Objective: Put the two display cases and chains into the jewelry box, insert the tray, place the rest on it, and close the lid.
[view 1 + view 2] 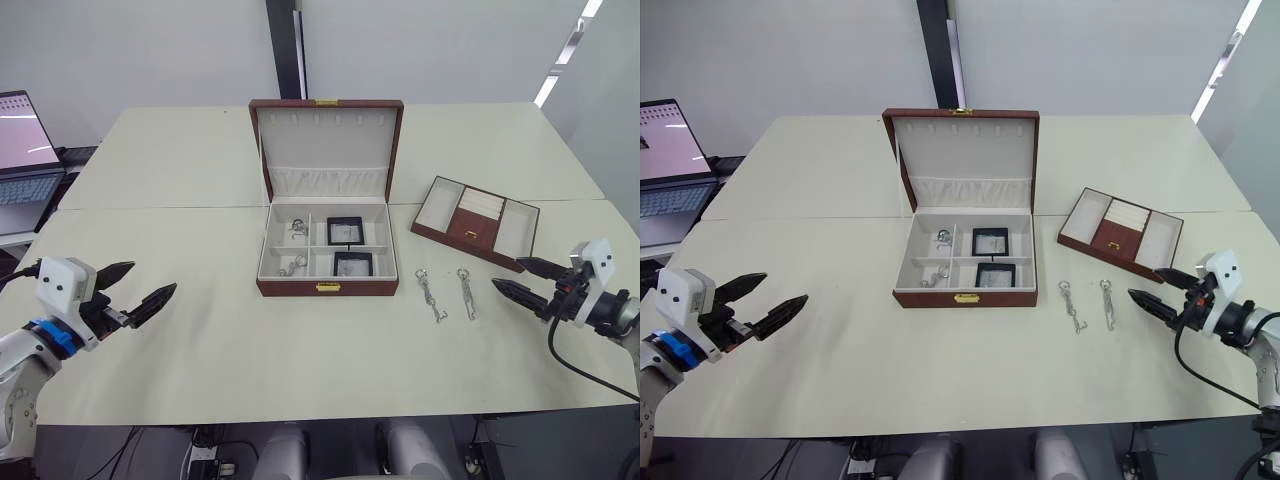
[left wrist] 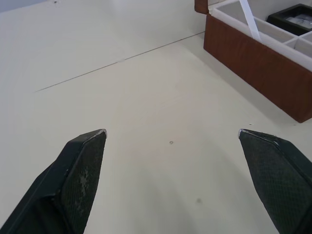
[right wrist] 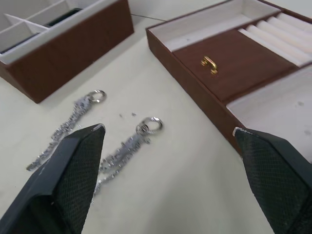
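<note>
The jewelry box (image 1: 327, 288) stands open at the table's middle, its lid (image 1: 326, 145) upright. Two display cases (image 1: 345, 231) (image 1: 352, 264) lie in its right compartments, and chains (image 1: 297, 230) (image 1: 294, 265) lie in the left ones. Two more chains (image 1: 431, 294) (image 1: 466, 292) lie on the table right of the box. The tray (image 1: 477, 221) sits further right and back. My right gripper (image 1: 519, 277) is open just right of the loose chains, holding nothing. My left gripper (image 1: 138, 288) is open over bare table, left of the box.
A laptop (image 1: 25, 150) stands at the far left beyond the table edge. A seam (image 1: 160, 208) crosses the table (image 1: 300, 360) behind the box.
</note>
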Controlling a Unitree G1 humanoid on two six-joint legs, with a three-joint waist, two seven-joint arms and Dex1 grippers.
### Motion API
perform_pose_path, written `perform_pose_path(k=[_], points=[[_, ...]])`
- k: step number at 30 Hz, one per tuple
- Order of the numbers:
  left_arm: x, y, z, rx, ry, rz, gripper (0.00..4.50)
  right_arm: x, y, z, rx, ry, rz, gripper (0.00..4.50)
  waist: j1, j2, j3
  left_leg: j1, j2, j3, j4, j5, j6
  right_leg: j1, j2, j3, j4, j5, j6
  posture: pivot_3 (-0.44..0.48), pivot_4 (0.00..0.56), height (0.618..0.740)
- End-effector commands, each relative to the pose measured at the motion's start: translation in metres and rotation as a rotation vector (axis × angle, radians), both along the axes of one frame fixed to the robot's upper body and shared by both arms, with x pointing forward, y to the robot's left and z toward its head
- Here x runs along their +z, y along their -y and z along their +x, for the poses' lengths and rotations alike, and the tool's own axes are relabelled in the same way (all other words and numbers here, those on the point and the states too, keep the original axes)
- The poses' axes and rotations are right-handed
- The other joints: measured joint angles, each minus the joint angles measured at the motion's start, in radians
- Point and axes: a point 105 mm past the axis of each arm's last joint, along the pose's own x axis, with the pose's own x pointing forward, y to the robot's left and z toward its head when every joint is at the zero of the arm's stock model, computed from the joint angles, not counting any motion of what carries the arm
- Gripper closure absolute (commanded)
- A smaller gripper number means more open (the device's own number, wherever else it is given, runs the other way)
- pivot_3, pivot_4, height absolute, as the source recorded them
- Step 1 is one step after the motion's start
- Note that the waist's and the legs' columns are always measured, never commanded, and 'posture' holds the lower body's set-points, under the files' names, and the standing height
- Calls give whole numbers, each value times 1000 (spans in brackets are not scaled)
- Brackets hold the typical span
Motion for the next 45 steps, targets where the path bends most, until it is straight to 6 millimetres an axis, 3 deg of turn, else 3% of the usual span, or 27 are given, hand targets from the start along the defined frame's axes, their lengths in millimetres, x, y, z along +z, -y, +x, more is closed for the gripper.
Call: perform_pose_path(k=[1,14,33,40,45], points=[[14,-13,0,25,49,32,0,11,14,-2,-49,56,-31,20,0,0,0,0,0,0,0,0,0,0,0,0,0,0,0,0,150,740],[-9,-22,-4,98,45,7,0,0,28,-1,-135,43,-33,20,1,0,0,0,0,0,0,0,0,0,0,0,0,0,0,0,150,740],[-9,-20,-3,99,59,8,0,4,26,2,-136,57,-36,20,1,0,0,0,0,0,0,0,0,0,0,0,0,0,0,0,150,740],[7,29,13,-81,91,-5,0,24,15,11,-81,111,-22,20,2,0,0,0,0,0,0,0,0,1,0,0,0,0,0,0,150,740],[22,101,24,-330,124,-27,0,38,0,18,63,71,-86,20,2,0,0,0,-1,0,1,0,0,1,-1,0,0,0,0,0,150,740]])
